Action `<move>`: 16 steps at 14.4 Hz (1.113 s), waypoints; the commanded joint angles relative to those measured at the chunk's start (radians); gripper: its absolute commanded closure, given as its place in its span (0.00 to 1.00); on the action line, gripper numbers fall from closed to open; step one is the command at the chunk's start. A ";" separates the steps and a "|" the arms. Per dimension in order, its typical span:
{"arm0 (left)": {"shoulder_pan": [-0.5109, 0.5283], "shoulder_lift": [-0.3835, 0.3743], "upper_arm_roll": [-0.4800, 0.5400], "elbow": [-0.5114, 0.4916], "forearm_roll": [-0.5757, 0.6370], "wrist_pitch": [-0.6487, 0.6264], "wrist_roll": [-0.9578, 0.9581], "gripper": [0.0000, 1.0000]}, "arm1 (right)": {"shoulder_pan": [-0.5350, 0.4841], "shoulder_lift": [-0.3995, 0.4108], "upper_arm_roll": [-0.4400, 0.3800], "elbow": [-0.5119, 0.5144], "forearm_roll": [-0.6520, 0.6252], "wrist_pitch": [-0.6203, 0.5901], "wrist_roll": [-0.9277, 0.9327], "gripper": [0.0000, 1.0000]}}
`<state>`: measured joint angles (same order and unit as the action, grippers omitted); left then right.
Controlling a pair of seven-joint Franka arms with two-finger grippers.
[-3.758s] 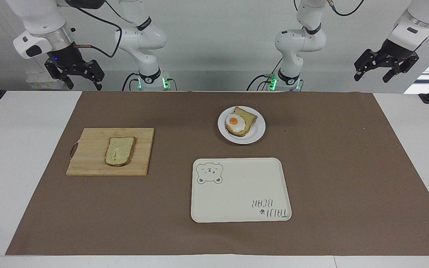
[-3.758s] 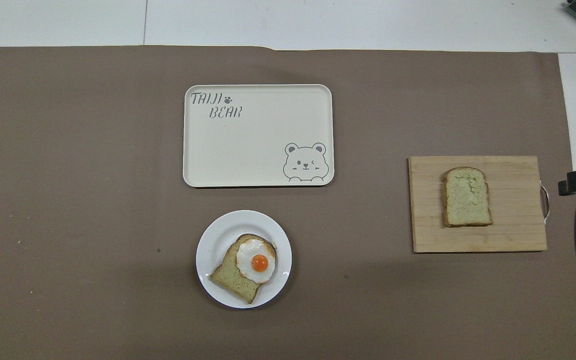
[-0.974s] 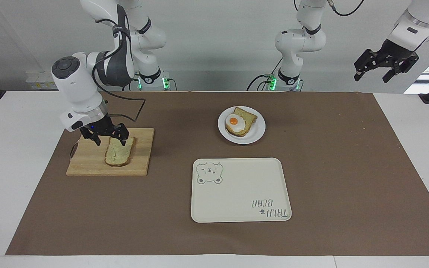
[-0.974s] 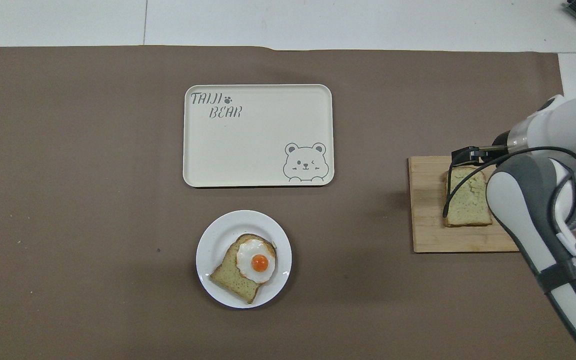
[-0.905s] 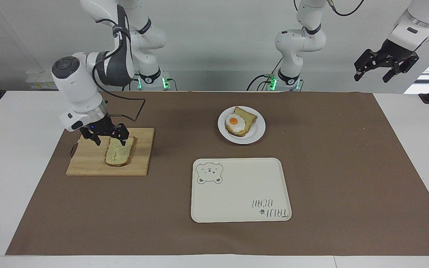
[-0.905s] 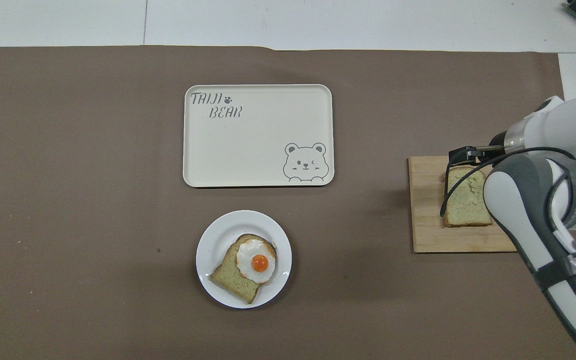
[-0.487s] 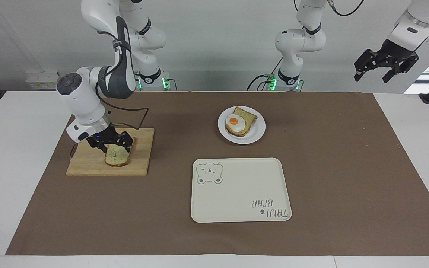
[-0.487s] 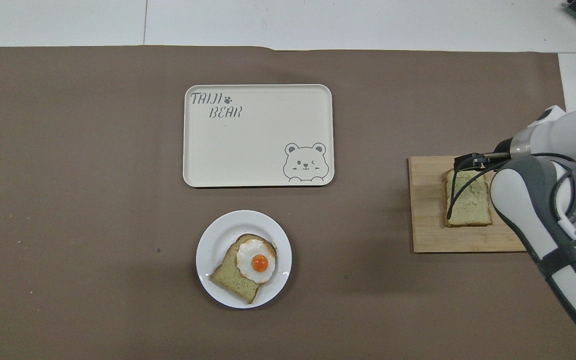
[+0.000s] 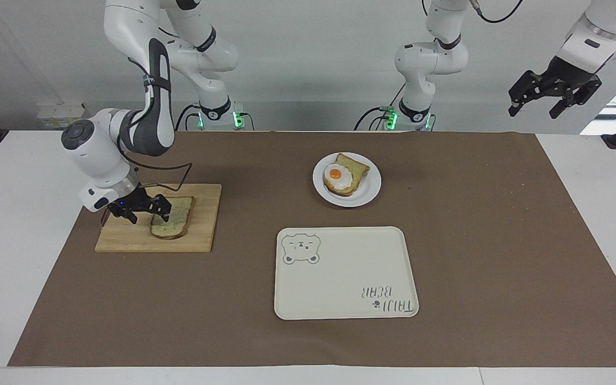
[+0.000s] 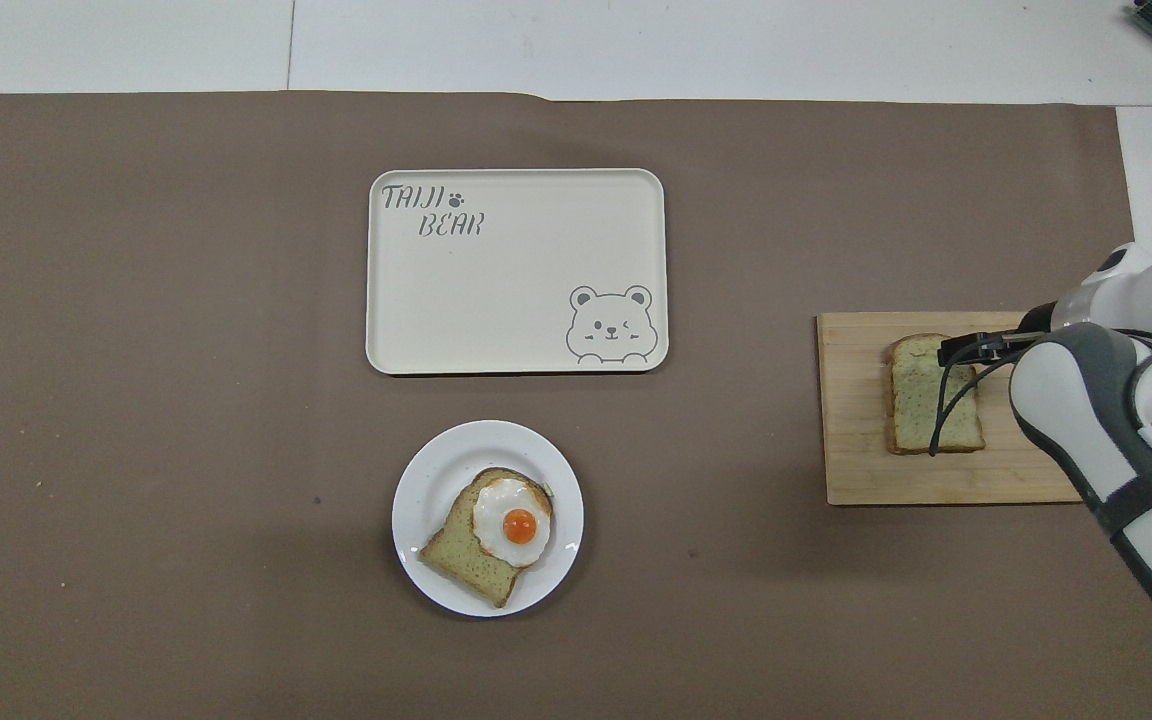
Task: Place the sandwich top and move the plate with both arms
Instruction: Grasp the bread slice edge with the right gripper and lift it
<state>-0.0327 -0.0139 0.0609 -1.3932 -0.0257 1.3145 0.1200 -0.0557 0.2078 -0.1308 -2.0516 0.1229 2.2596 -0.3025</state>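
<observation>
Two fingers of the right gripper (image 9: 145,213) are spread and still well above the sandwich top (image 9: 171,224), over the edge of the slice that lies toward the right arm's end of the counter; nothing is gripped yet. Half a second ago the gripper was placed over the slice's end farther from the robots; it has since been shifted sideways and lowered, so lowering further for a grasp is judged to be the next step. The slice is left flat on the cutting board (image 9: 126,238). The plate (image 9: 364,195), with the egg-topped bread (image 9: 343,176), is kept beside the tray (image 9: 340,278), nearer to the robots. The left gripper (image 9: 554,96) is held open, waiting high off the counter's end.

Only the facing view shows how high the fingers are; overhead, they are largely hidden under the arm, as is part of the board's outline.
</observation>
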 commanded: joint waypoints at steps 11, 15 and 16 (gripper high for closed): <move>0.010 -0.017 -0.006 -0.013 0.001 -0.008 0.003 0.00 | -0.041 0.038 0.008 -0.044 0.144 0.069 -0.162 0.68; 0.010 -0.017 -0.006 -0.013 0.001 -0.008 0.003 0.00 | -0.041 0.041 0.008 -0.039 0.143 0.069 -0.165 1.00; 0.010 -0.017 -0.006 -0.013 0.001 -0.009 0.003 0.00 | -0.039 0.044 0.008 -0.036 0.143 0.069 -0.165 1.00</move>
<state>-0.0327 -0.0139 0.0609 -1.3932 -0.0257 1.3145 0.1200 -0.0925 0.2496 -0.1220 -2.0784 0.2374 2.3050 -0.4338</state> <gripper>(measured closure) 0.000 0.573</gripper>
